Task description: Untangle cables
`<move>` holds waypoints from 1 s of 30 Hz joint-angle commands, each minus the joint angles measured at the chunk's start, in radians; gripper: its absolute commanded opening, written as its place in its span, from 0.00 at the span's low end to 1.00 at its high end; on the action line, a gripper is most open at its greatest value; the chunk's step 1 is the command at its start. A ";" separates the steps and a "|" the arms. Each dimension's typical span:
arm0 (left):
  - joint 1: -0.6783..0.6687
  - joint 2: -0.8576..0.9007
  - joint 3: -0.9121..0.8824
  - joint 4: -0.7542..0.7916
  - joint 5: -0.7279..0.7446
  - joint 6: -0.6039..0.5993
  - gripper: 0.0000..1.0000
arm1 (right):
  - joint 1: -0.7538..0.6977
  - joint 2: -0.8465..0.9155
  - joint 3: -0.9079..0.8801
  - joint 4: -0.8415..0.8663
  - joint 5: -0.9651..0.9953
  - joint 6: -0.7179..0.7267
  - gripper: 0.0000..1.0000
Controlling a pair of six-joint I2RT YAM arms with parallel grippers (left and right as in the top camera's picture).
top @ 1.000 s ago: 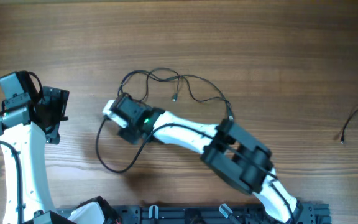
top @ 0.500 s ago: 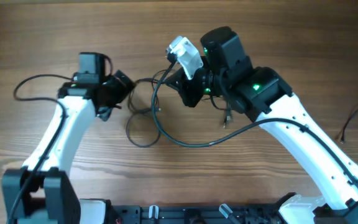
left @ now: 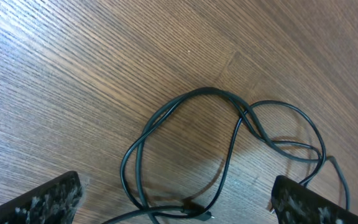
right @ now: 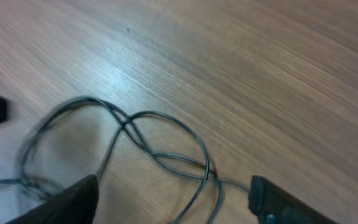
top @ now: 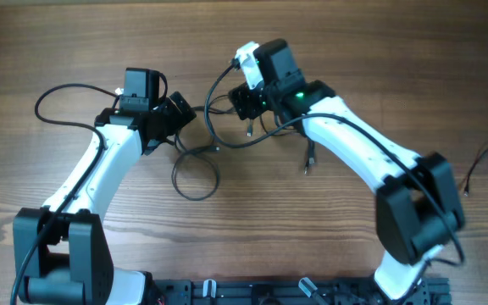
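Note:
The cables (top: 195,196) are thin black cords lying looped and crossed on the wooden table between my two grippers. One plug tip (top: 307,166) trails off to the right. My left gripper (top: 179,127) is at the tangle's left side and stands open. In the left wrist view the crossed loops (left: 229,134) lie ahead of the left gripper (left: 173,211), and strands run between its fingers. My right gripper (top: 237,106) hovers over the tangle's upper right with its jaws apart. The right wrist view shows blurred loops (right: 166,134) between the spread fingertips of the right gripper (right: 173,205), which grip nothing.
Another thin black cord (top: 481,157) lies alone at the table's far right edge. The left arm's thicker cable (top: 58,91) arcs out to the left. A black rail (top: 269,292) runs along the front edge.
The right gripper has gone from shut to open and moved up and right over the tangle. The left gripper has shifted slightly right toward the cords and stays open.

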 commanded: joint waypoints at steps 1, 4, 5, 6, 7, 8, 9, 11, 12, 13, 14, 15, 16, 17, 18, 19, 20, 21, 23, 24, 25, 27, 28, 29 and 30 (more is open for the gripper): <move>-0.003 0.006 0.010 -0.007 -0.016 0.042 1.00 | -0.008 0.153 -0.002 0.090 0.011 -0.099 0.79; -0.003 0.006 0.010 -0.010 -0.013 0.040 1.00 | -0.019 0.217 0.013 0.164 0.011 -0.082 0.76; -0.003 0.006 0.010 -0.010 -0.013 0.040 1.00 | -0.023 0.240 0.013 0.207 0.012 -0.083 0.75; -0.003 0.006 0.010 -0.010 -0.013 0.040 1.00 | -0.028 0.256 0.013 0.232 0.012 -0.080 0.74; -0.003 0.006 0.010 -0.010 -0.013 0.040 1.00 | -0.037 0.275 0.013 0.247 0.011 -0.074 0.72; -0.003 0.006 0.010 -0.010 -0.013 0.040 1.00 | -0.045 0.294 0.013 0.246 0.011 -0.074 0.68; -0.003 0.006 0.010 -0.010 -0.013 0.040 1.00 | -0.049 0.308 0.013 0.235 0.007 -0.076 0.62; -0.003 0.006 0.010 -0.010 -0.012 0.039 1.00 | -0.049 0.315 0.013 0.196 -0.050 -0.083 0.26; -0.003 0.006 0.010 -0.010 -0.005 0.039 1.00 | -0.046 0.315 0.012 0.172 -0.093 -0.083 0.15; -0.003 0.006 0.010 -0.010 0.025 0.039 1.00 | -0.043 0.315 0.013 0.159 -0.095 -0.074 0.05; -0.003 0.006 0.010 -0.010 0.059 0.039 1.00 | -0.044 0.303 0.025 0.116 -0.095 -0.013 0.04; -0.003 0.006 0.010 -0.011 0.094 0.039 1.00 | -0.046 0.291 0.035 0.083 -0.095 0.034 0.04; -0.003 0.006 0.010 -0.010 0.142 0.028 1.00 | -0.050 0.266 0.050 0.038 -0.095 0.113 0.04; -0.003 0.006 0.010 -0.010 0.192 -0.036 1.00 | -0.055 0.217 0.054 -0.001 -0.127 0.166 0.04; -0.003 0.006 0.010 -0.011 0.217 -0.105 1.00 | -0.057 0.166 0.054 -0.029 -0.190 0.166 0.04; -0.003 0.006 0.010 -0.011 0.225 -0.157 1.00 | -0.057 0.121 0.054 -0.052 -0.232 0.166 0.04; -0.004 0.006 0.010 -0.012 0.226 -0.201 1.00 | -0.057 0.090 0.054 -0.066 -0.244 0.166 0.04; -0.007 0.006 0.010 -0.014 0.228 -0.263 1.00 | -0.057 0.056 0.054 -0.077 -0.244 0.166 0.04; -0.023 0.006 0.010 -0.002 0.227 -0.367 1.00 | -0.057 0.002 0.054 -0.119 -0.259 0.240 0.04; -0.035 0.006 0.010 0.009 0.227 -0.395 1.00 | -0.057 -0.018 0.054 -0.168 -0.312 0.230 0.04; -0.044 0.006 0.010 0.010 0.227 -0.408 1.00 | -0.057 -0.024 0.054 -0.200 -0.319 0.228 0.04; -0.063 0.006 0.010 0.011 0.226 -0.410 1.00 | -0.062 -0.049 0.054 -0.248 -0.319 0.228 0.04; -0.074 0.006 0.010 0.013 0.223 -0.410 1.00 | -0.068 -0.073 0.054 -0.257 -0.320 0.226 0.04; -0.082 0.006 0.010 0.014 0.216 -0.410 1.00 | -0.072 -0.125 0.054 -0.254 -0.327 0.183 0.04; -0.082 0.006 0.010 0.016 0.215 -0.410 1.00 | -0.072 -0.160 0.054 -0.253 -0.327 0.164 0.04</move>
